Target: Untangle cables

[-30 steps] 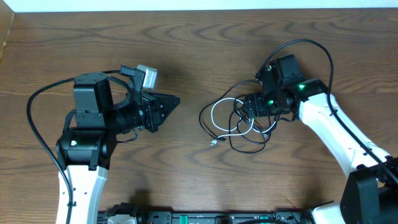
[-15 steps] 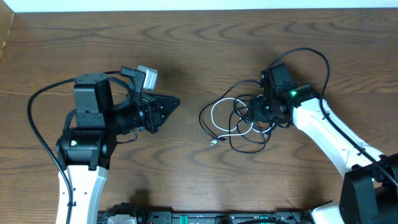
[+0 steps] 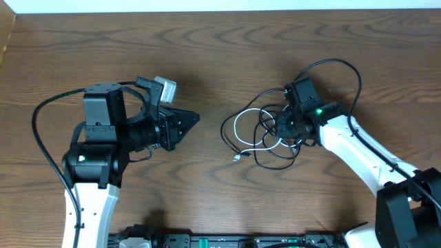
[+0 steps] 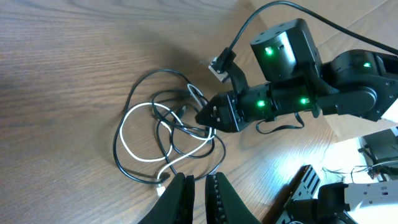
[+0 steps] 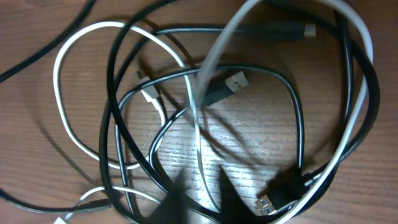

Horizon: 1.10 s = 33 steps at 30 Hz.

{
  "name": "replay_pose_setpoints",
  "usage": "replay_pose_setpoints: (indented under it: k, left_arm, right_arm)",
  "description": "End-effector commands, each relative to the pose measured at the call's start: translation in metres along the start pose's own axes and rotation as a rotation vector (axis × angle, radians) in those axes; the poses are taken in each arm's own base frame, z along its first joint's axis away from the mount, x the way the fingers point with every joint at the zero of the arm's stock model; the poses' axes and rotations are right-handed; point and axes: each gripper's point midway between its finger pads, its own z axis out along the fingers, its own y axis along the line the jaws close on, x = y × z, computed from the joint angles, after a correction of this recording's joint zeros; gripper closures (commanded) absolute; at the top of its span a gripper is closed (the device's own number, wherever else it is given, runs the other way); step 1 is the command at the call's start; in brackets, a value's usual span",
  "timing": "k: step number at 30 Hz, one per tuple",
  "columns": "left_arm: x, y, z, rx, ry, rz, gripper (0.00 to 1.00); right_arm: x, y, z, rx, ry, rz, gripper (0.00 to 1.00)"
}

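The cables (image 3: 265, 138) lie as one loose tangle of black cords and a white one (image 3: 236, 131) right of the table's middle. My right gripper (image 3: 278, 125) sits on the tangle's right side. Seen from the left wrist, its jaws come to a closed point (image 4: 202, 117) among the cords. In its own view the fingertips (image 5: 180, 183) flank a pale strand (image 5: 200, 155), and a black cord crosses below; the gripper (image 5: 202, 177) is shut there. A USB plug (image 5: 273, 200) lies beside it. My left gripper (image 3: 195, 116) hovers shut and empty, left of the tangle, tips (image 4: 198, 183) well above the table.
The right arm's own thick black wire (image 3: 344, 69) arches above its wrist. A dark equipment rail (image 3: 227, 241) runs along the table's front edge. The table's back edge meets a white strip (image 3: 220, 5).
My right gripper has lowered slightly toward the tangle and closed from wide open. The left arm has stayed where it was.
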Motion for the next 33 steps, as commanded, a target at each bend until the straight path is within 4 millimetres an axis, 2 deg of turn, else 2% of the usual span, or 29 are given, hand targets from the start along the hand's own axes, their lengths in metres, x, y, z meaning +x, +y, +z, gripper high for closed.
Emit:
replay_pose_setpoints:
  k: [1, 5, 8, 12, 20, 25, 26, 29, 33]
  left_arm:
    - [0.0, -0.001, 0.0, 0.012, 0.001, 0.02, 0.88]
    - [0.002, -0.001, 0.0, 0.012, 0.008, 0.013, 0.87]
    - [0.004, -0.001, 0.0, 0.012, 0.015, 0.018, 0.87]
    - [0.005, -0.001, 0.0, 0.012, 0.018, 0.02, 0.87]
    - [0.005, -0.001, 0.0, 0.011, 0.017, 0.027, 0.88]
    - [0.006, -0.001, 0.0, 0.012, 0.022, 0.021, 0.83]
    - [0.006, -0.001, 0.0, 0.012, 0.023, 0.019, 0.77]
    - [0.009, -0.001, 0.0, 0.012, 0.033, 0.009, 0.67]
    - [0.014, 0.001, 0.002, 0.012, 0.044, -0.005, 0.63]
  right_arm:
    - [0.002, -0.004, 0.004, 0.024, -0.005, 0.005, 0.99]
    - [-0.007, 0.004, -0.003, -0.01, -0.021, -0.034, 0.99]
    - [-0.018, 0.014, -0.02, -0.038, -0.056, -0.053, 0.99]
    - [-0.034, 0.027, -0.064, -0.071, -0.122, -0.07, 0.99]
    - [-0.042, 0.051, -0.182, -0.176, -0.263, -0.151, 0.99]
    - [-0.048, 0.062, -0.253, -0.25, -0.424, -0.189, 0.99]
    - [-0.05, 0.064, -0.263, -0.261, -0.45, -0.192, 0.99]
    - [-0.052, 0.067, -0.286, -0.284, -0.509, -0.197, 0.99]
    - [-0.054, 0.069, -0.297, -0.295, -0.535, -0.2, 0.99]
